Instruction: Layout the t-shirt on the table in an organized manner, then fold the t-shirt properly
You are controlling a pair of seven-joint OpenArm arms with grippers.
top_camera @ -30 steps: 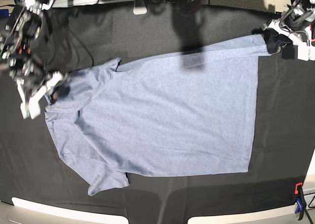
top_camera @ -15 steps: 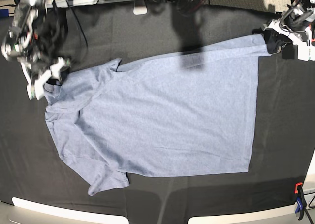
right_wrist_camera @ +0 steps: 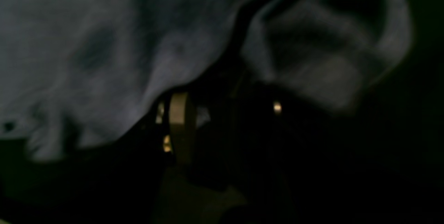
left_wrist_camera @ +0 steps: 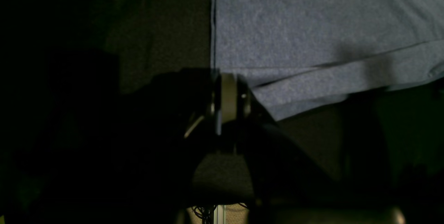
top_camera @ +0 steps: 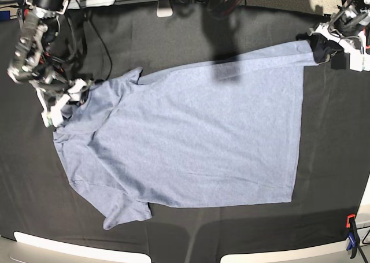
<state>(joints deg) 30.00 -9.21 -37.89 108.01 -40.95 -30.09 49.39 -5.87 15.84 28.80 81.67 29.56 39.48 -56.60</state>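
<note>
We see one t-shirt (top_camera: 191,136), plain side up, spread nearly flat across the middle of the table (top_camera: 173,32), w/ neck end toward base view's left and hem toward its right. No containers in view. Two grippers: left gripper (top_camera: 321,48) is pressed together, pinching the hem corner at far right. Right gripper (top_camera: 63,98) sits over the rumpled collar/shoulder edge, jaws spread, not gripping cloth as far as we can tell. One orange-and-blue clamp (top_camera: 351,235) at table's near-right edge.

Blue-grey t-shirt (top_camera: 196,141) flat, plain side up, on black table (top_camera: 173,32)
</note>
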